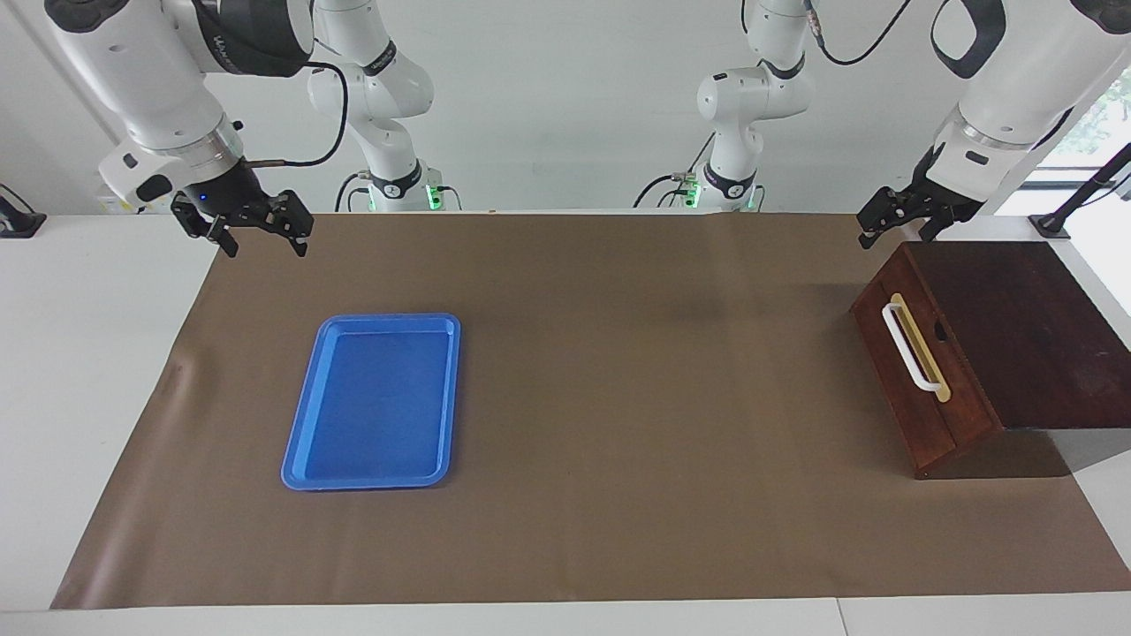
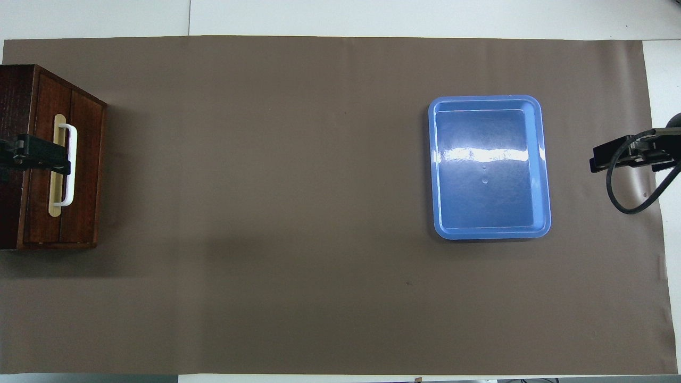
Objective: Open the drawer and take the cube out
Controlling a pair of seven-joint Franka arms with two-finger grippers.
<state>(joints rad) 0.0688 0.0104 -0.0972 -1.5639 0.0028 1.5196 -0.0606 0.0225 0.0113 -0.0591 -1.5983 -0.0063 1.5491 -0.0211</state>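
Observation:
The dark reddish-brown drawer [image 1: 919, 389] stands shut at the left arm's end of the table, its white bar handle [image 1: 910, 346] on a cream strip. It also shows in the overhead view [image 2: 80, 175] with its handle [image 2: 69, 181]. The yellow cube is hidden. My left gripper [image 1: 894, 235] is open and empty in the air, above the drawer box's edge nearer the robots, apart from the handle. In the overhead view the left gripper [image 2: 40, 155] lies over the handle. My right gripper [image 1: 263, 246] is open and empty, waiting over the mat's corner at the right arm's end; it also shows in the overhead view [image 2: 617, 157].
An empty blue plastic tray [image 1: 300, 468] lies on the brown mat [image 1: 636, 397] toward the right arm's end, also in the overhead view [image 2: 540, 159]. The drawer box's dark top [image 1: 1025, 327] reaches the table's edge.

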